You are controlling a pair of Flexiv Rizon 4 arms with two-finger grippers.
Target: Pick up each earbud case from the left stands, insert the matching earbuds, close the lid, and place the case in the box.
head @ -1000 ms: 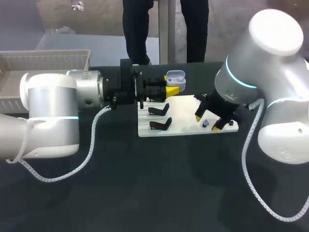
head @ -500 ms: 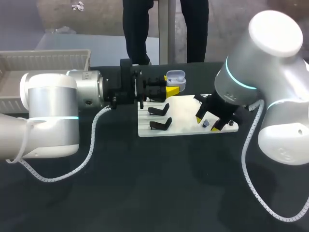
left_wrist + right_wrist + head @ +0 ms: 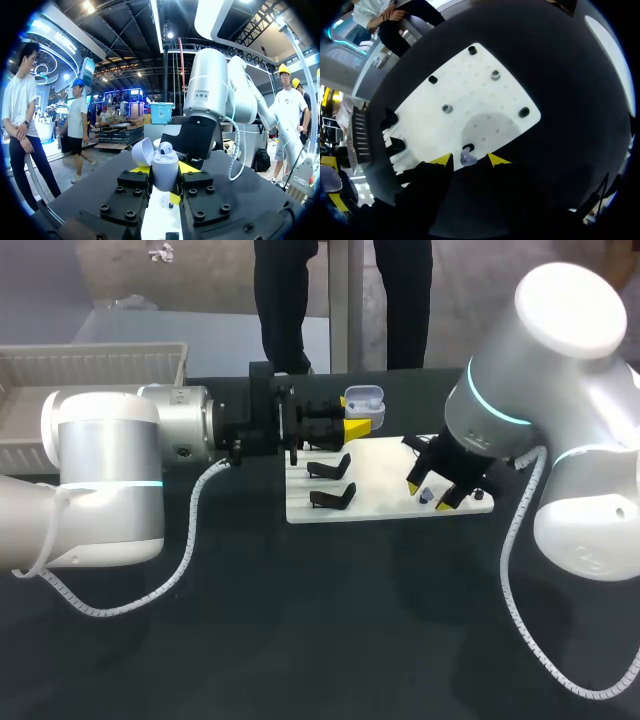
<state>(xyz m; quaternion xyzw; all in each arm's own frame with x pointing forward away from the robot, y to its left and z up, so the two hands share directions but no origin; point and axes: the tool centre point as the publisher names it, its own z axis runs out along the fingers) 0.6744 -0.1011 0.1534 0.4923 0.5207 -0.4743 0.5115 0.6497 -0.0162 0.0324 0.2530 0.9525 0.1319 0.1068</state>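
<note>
Comparing with a second back: right end effector (image 3: 428,493) is barely shifting, its yellow tips creeping slightly closer around the small lavender earbud (image 3: 467,159) sitting on the white perforated plate (image 3: 380,472). The fingers are straddling it at a narrow gap, not gripping yet. Left end effector (image 3: 164,172) is staying put, clamping the pale lavender earbud case (image 3: 362,398), lid open, above the black angled stands (image 3: 335,498) over the dark worktop (image 3: 300,620). I'm reading this as the earbud pick being imminent, with insertion and the white slatted box (image 3: 90,365) still pending. No legible labels or writing are showing on any of these.
</note>
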